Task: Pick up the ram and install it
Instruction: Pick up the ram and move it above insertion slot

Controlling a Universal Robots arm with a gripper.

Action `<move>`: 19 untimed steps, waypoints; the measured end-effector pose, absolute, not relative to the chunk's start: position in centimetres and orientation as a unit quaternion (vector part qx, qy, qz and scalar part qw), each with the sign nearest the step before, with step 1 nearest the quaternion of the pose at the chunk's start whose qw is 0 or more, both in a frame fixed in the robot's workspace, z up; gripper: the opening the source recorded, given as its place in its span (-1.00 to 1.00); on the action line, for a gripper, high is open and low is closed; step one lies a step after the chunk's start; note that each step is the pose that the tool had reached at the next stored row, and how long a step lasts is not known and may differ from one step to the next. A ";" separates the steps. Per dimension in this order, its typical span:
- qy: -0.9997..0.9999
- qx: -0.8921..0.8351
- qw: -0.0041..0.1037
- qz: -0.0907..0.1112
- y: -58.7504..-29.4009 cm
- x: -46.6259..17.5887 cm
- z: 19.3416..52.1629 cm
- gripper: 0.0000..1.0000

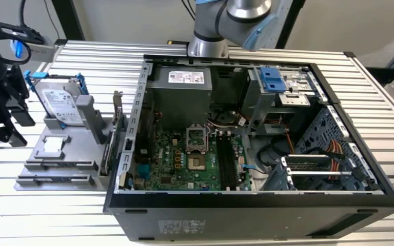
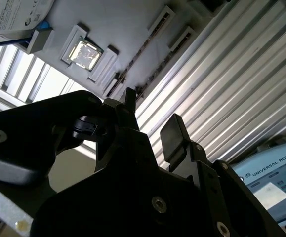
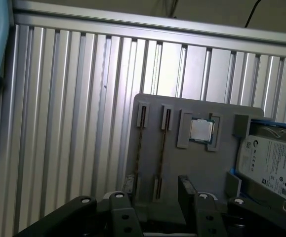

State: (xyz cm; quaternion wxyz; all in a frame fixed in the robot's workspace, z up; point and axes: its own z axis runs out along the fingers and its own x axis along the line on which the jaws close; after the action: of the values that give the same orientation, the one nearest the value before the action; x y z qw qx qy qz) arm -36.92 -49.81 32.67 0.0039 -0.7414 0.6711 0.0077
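Two black fingers [image 3: 187, 190] of the pincer [image 3: 156, 185] stand apart, empty, over the ram [image 3: 161, 148], a thin stick on edge in a slot of the gray tray [image 3: 197, 165] on the desk [image 3: 59, 123]; beyond it sit a processor [image 3: 202, 130] and hard drive [image 3: 271, 163].

A ribbed silver aluminium table top [image 1: 378, 97] spread across the exterior view, its grooves running from side to side. Behind it, along the upper edge of the frame, stood a plain pale grey wall [image 1: 135, 20], crossed at the upper left by a slanted dark metal post [image 1: 70, 18]. Bright light glared off the ribs at the lower left. In the first wrist view the ribbed surface ended at a dim wall strip [image 3: 108, 6].
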 end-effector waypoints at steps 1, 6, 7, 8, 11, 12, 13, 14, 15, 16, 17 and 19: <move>0.671 -0.741 0.004 0.008 -49.8 -36.9 32.6 1.00; 0.671 -0.741 0.003 0.007 -49.8 -36.9 32.5 1.00; 0.671 -0.741 0.003 0.007 -49.8 -36.9 32.4 1.00; 0.671 -0.741 0.003 0.007 -49.8 -36.9 32.4 1.00; 0.671 -0.741 0.003 0.007 -49.8 -36.9 32.3 1.00; 0.671 -0.741 0.003 0.007 -49.8 -36.9 32.3 1.00; 0.671 -0.741 0.003 0.007 -49.8 -36.9 32.3 1.00; 0.671 -0.741 0.003 0.007 -49.8 -36.9 32.3 1.00; 0.671 -0.741 0.003 0.007 -49.8 -36.9 32.3 1.00; 0.671 -0.741 0.003 0.007 -49.8 -36.9 32.3 1.00; 0.671 -0.741 0.003 0.007 -49.8 -36.9 32.3 1.00; 0.671 -0.741 0.003 0.007 -49.8 -36.9 32.3 1.00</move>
State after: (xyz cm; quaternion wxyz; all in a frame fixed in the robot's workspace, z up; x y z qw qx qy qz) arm -36.93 -49.81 32.25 0.0030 -0.7413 0.6711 0.0068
